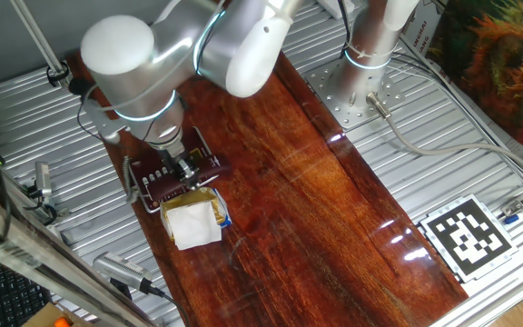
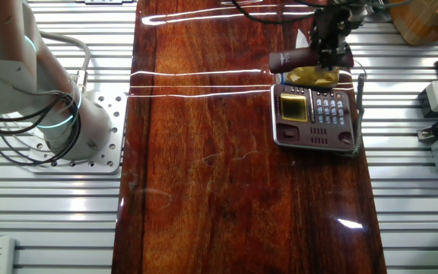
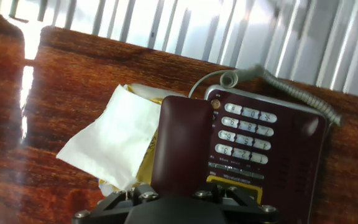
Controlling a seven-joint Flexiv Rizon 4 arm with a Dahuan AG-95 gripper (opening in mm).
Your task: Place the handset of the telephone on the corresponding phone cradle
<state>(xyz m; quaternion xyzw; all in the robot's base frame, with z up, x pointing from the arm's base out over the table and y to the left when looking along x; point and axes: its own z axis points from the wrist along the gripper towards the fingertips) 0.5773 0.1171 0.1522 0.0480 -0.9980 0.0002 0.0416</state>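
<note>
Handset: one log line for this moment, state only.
gripper: shut on handset | handset: lifted, crosswise over paper packet and phone | phone cradle: empty | phase: carrying, not seated

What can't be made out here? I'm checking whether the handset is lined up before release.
- Claw fingertips: cut off by the hand view's bottom edge; a blurred dark mass in the other fixed view.
- Phone cradle: partly cut off by the hand view's bottom edge.
- Keypad digits: too small in both fixed views.
- Paper packet: print unreadable.

The glossy wood tabletop point(image 2: 204, 175) has just the phone point(image 2: 312, 116) and a paper packet point(image 1: 192, 221) sitting right beside it.
</note>
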